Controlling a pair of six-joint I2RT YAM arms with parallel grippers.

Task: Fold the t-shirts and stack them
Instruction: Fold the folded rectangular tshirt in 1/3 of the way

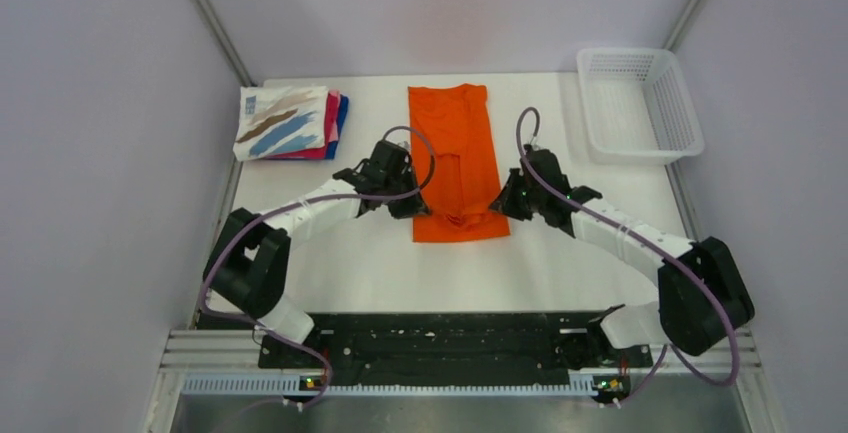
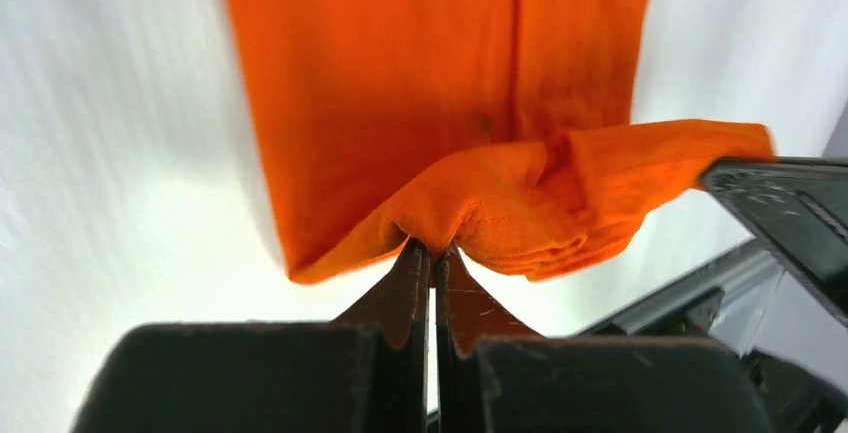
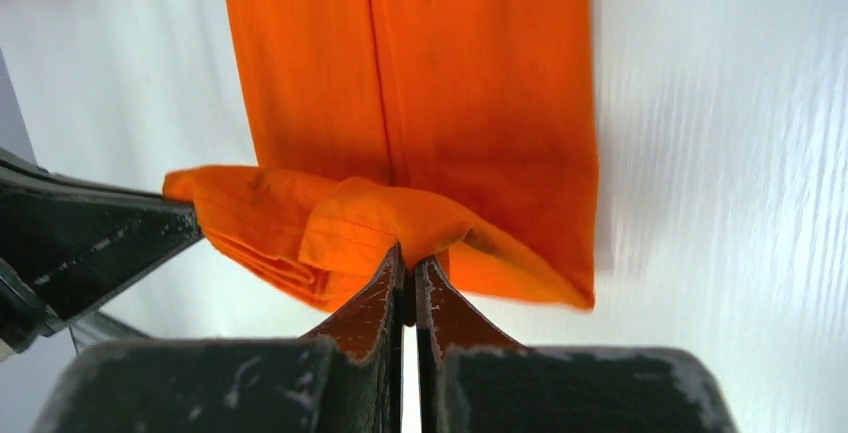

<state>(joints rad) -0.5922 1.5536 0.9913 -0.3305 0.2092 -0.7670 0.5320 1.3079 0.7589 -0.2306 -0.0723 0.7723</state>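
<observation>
The orange t-shirt (image 1: pixel 452 143) lies as a long narrow strip down the middle of the white table, its near end bunched and raised. My left gripper (image 1: pixel 412 203) is shut on the near left corner of the orange t-shirt (image 2: pixel 400 103). My right gripper (image 1: pixel 503 203) is shut on the near right corner of it (image 3: pixel 470 83). Both pinch a fold of cloth between the fingertips (image 2: pixel 432 249) (image 3: pixel 410 253). A stack of folded t-shirts (image 1: pixel 288 123), the white brush-stroke one on top of pink and blue ones, sits at the far left corner.
A white plastic mesh basket (image 1: pixel 640 103) stands at the far right corner of the table (image 1: pixel 350 263). Grey walls close in the left, right and back. The black rail with the arm bases runs along the near edge.
</observation>
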